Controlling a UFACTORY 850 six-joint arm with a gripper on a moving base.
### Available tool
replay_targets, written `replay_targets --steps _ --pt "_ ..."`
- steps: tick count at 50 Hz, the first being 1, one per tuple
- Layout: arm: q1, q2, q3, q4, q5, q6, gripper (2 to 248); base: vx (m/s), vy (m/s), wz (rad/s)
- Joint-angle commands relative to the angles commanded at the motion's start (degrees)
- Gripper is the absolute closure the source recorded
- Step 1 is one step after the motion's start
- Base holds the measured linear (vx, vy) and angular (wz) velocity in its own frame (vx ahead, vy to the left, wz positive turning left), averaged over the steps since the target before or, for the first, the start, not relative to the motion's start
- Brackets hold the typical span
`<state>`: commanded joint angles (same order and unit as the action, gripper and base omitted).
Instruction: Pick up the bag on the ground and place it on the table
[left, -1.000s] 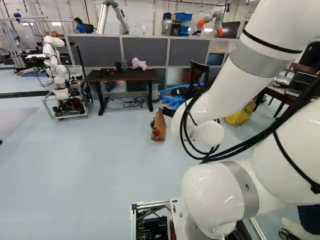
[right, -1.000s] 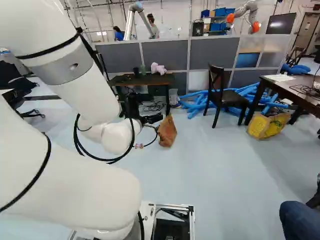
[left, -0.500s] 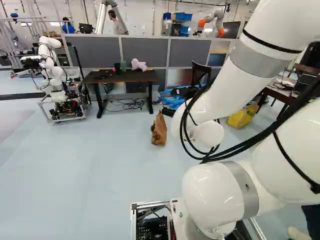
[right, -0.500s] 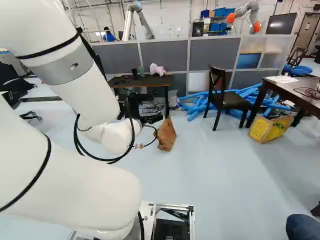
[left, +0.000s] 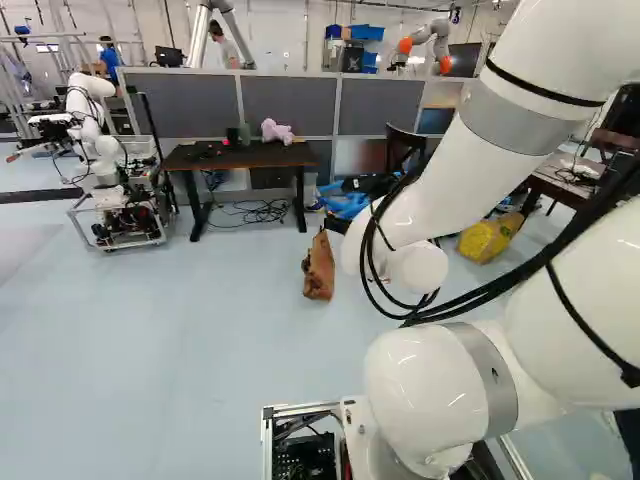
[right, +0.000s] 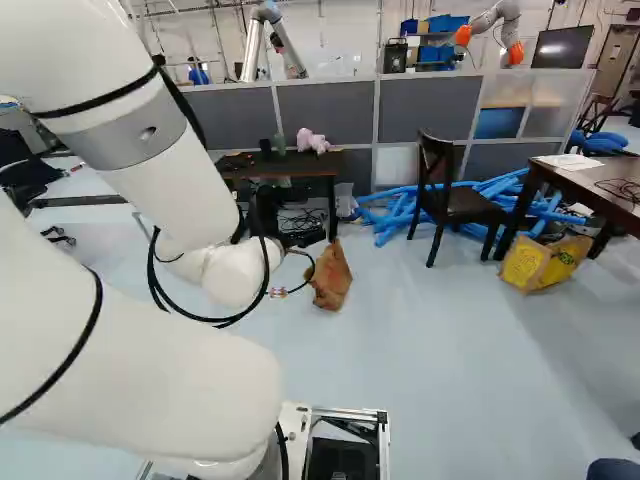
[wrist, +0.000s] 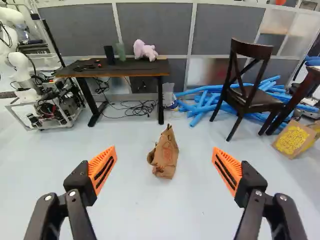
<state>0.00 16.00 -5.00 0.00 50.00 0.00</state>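
With orange-padded fingers (wrist: 103, 169) spread wide, lower astride the brown paper bag (wrist: 165, 156), short of the desk (wrist: 125, 67)'s front edge, before squeezing gently.

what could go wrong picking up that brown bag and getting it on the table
The brown bag looks crumpled, so the jaws, wide open now, might tear it. It stands on the floor, so a nudge could tip it. Placing it on the dark table could knock the pink toy.
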Motion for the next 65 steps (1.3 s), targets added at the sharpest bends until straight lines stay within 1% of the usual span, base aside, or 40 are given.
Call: replay_targets --steps 13,41,65 --pt "0.00 0.00 0.00 0.00 0.00 0.00 3 0.163 0.005 0.014" --pt "0.00 0.00 0.00 0.00 0.00 0.00 3 0.183 0.039 0.172" --pt "0.00 0.00 0.00 0.00 0.00 0.00 3 0.187 0.004 0.003"
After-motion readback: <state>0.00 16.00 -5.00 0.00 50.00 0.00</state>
